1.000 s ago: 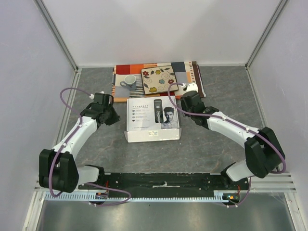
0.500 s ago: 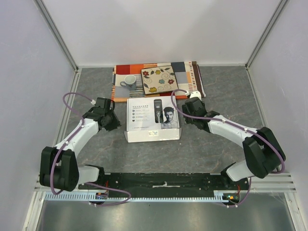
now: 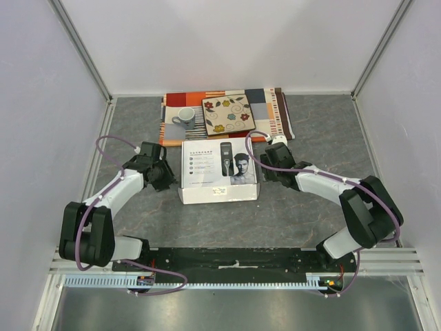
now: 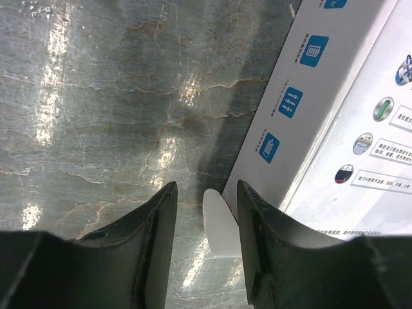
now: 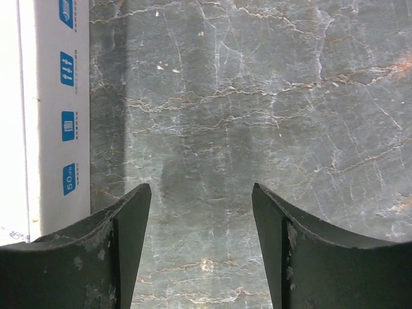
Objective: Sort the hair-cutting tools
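Note:
The hair clipper and its small black parts are out of view. Only the closed white box [image 3: 219, 172], with a clipper picture on its lid, shows. My left gripper [image 3: 170, 181] is low at the box's left side. In the left wrist view it [image 4: 206, 192] is open, with a white flap tab [image 4: 219, 225] of the box [image 4: 347, 129] between its fingers and a gap only on its left side. My right gripper [image 3: 267, 175] is low at the box's right side. In the right wrist view it [image 5: 201, 193] is open over bare table, with the box wall [image 5: 61, 116] just to its left.
A patchwork cloth [image 3: 275, 114] lies at the back of the grey marbled table [image 3: 310, 221]. On it stand a grey cup [image 3: 185, 116] and a flowered tile [image 3: 228, 114]. White walls close in the left, right and back.
Both grippers have come nearer and lower, closing in on the left and right sides of the box. The box has not moved.

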